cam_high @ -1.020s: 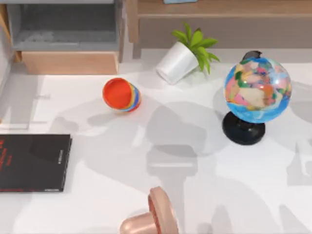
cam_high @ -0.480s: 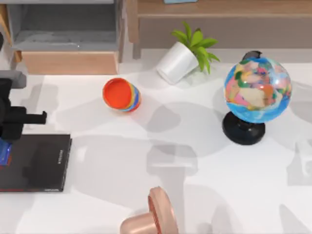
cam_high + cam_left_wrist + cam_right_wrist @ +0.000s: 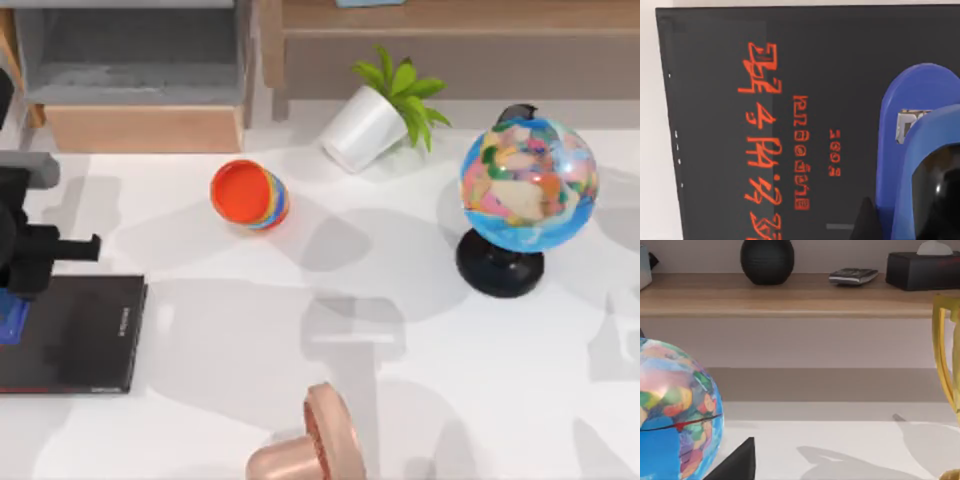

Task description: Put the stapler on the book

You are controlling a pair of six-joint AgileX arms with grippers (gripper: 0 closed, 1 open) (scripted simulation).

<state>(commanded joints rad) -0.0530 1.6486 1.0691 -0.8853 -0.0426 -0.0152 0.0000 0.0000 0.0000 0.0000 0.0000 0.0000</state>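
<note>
My left gripper (image 3: 12,300) hangs over the book (image 3: 85,335), holding the stapler (image 3: 12,322) just above the cover. The left wrist view adds the cover's red lettering (image 3: 765,145) beside the stapler; the finger gap I cannot tell.

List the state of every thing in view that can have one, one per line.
stapler: over the book, at the left gripper
book: flat, closed, at table's left
cup: upright
potted plant: tipped over
globe: upright on its stand
left gripper: above the book
</note>
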